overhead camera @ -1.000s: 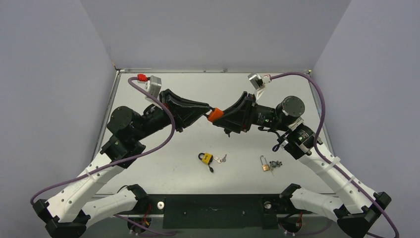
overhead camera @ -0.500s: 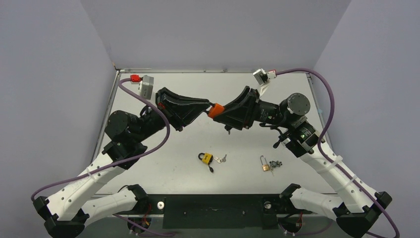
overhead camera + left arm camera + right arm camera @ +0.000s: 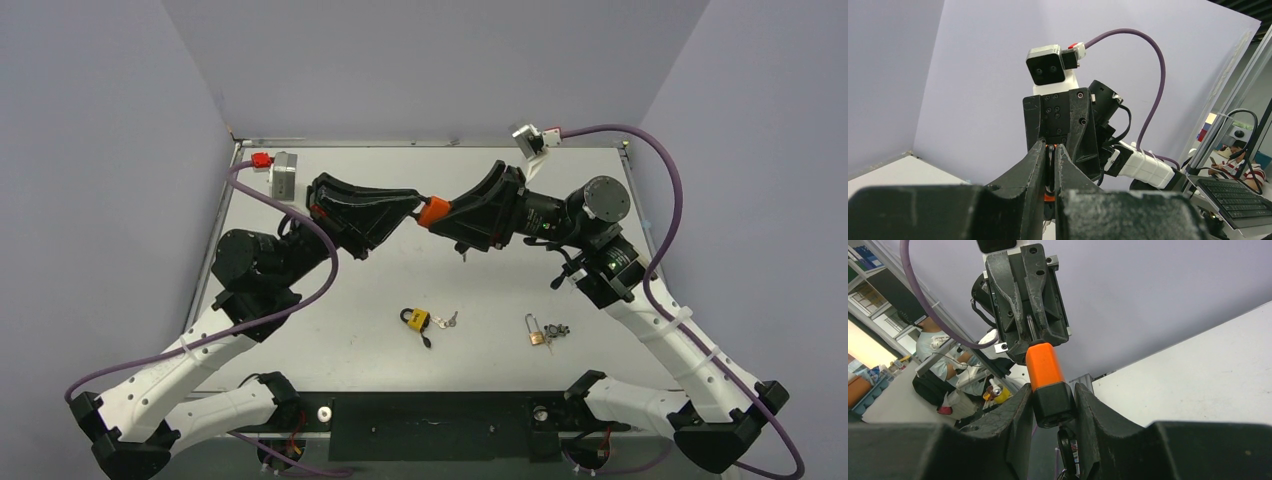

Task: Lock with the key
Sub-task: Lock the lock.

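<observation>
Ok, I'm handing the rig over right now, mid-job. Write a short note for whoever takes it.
Left gripper: shut on the shackle of the orange padlock.
Right gripper: shut on the padlock's black base; both arms raised above the table.
Key: something dark hangs under the base, likely it; cannot confirm.
Yellow padlock and brass padlock lie on the table, each with keys.
Done: padlock lifted, held between both grippers.
Left: check the shackle is seated, turn the key to lock.

Left pincer (image 3: 1050, 148) (clamped) on padlock shackle (image 3: 1049, 167)
</observation>
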Robot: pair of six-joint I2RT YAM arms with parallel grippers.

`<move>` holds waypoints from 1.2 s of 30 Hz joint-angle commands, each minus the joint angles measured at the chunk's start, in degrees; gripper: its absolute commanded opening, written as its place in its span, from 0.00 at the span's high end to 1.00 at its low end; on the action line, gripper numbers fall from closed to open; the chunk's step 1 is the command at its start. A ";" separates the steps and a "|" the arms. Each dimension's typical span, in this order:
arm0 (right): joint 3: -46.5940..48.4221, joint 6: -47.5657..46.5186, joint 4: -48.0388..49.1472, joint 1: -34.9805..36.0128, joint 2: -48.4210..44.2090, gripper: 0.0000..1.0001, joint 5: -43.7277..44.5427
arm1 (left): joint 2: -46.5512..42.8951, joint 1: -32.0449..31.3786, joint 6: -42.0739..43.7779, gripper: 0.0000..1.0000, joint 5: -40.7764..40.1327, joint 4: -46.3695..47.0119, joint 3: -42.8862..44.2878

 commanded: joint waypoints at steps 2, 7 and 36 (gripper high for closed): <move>7.90 2.01 16.87 1.12 2.10 1.00 13.32 | 6.13 -5.43 -2.31 1.00 17.51 -18.53 -6.00; 8.91 1.91 17.00 1.75 2.85 1.00 13.38 | 6.84 -5.43 -2.48 1.00 17.44 -17.97 -6.68; 6.90 -4.79 6.63 3.57 3.32 1.00 18.04 | 2.68 4.07 -6.48 1.00 16.31 -14.30 -8.11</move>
